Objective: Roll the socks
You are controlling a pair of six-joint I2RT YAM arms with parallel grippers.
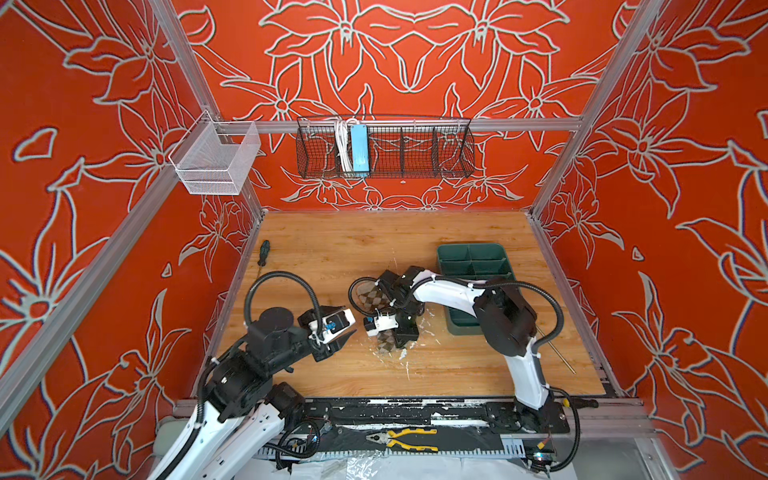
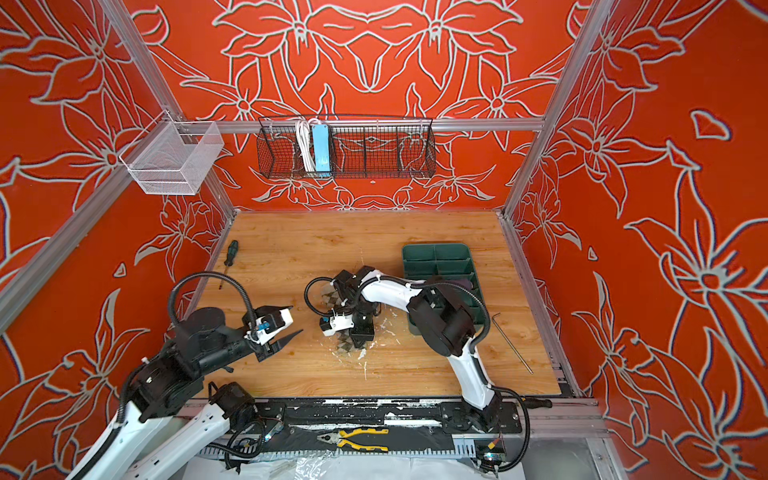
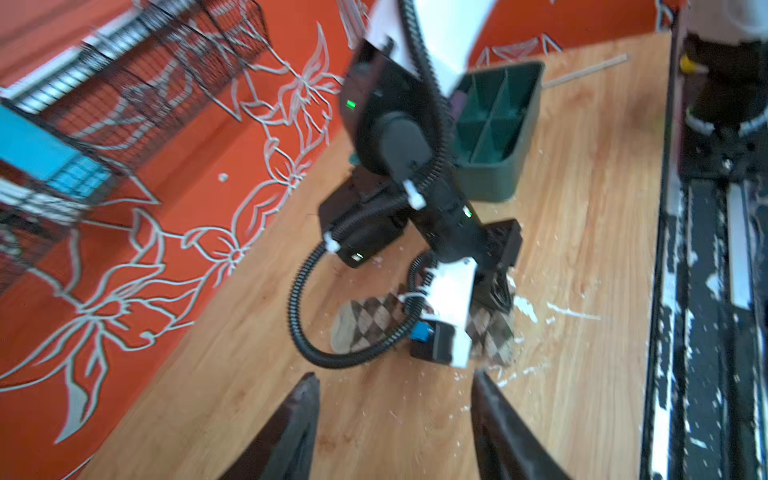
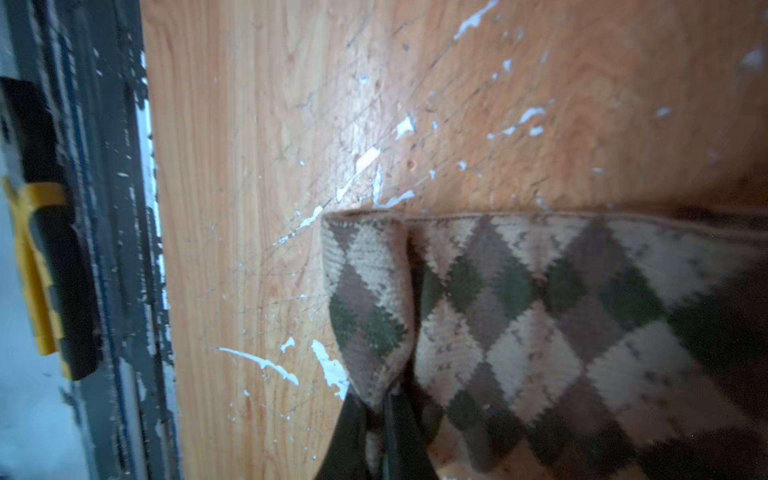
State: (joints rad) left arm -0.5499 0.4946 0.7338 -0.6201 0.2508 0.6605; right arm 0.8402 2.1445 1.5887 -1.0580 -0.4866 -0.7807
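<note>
The beige-olive argyle sock lies mid-table under my right arm, its near end folded over. My right gripper is shut on that folded end, the fabric pinched between its fingers. My left gripper hovers open and empty to the left of the sock, with bare wood between its fingers. A dark purple patch shows in the green tray behind my right arm. I cannot tell whether it is the purple sock.
A green divided tray stands right of the sock. A screwdriver lies at the left edge and a metal hex key at the right. Pliers rest on the front rail. Wire baskets hang on the back wall.
</note>
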